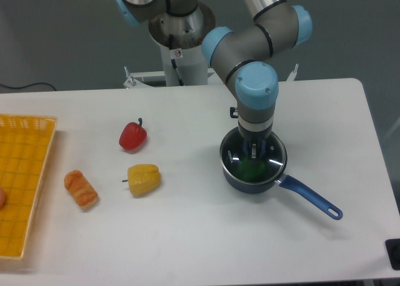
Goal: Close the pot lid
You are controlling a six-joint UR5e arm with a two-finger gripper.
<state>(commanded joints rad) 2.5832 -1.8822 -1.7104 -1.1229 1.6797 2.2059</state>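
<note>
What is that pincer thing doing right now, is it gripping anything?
Pincer: down over the lid that sits on the pot, around the knob area; whether it is clamped shut or open cannot be told from this view.

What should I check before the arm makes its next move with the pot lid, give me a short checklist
1. Lid over the pot: ok, its rim lines up with the pot's.
2. Lid fully seated: cannot tell from this angle.
3. Pincer at the lid's centre: ok.
4. Pincer grip on the knob: cannot tell, knob hidden.
5. Blue handle free of the arm: ok.
6. Peppers apart from the pot: ok.
</note>
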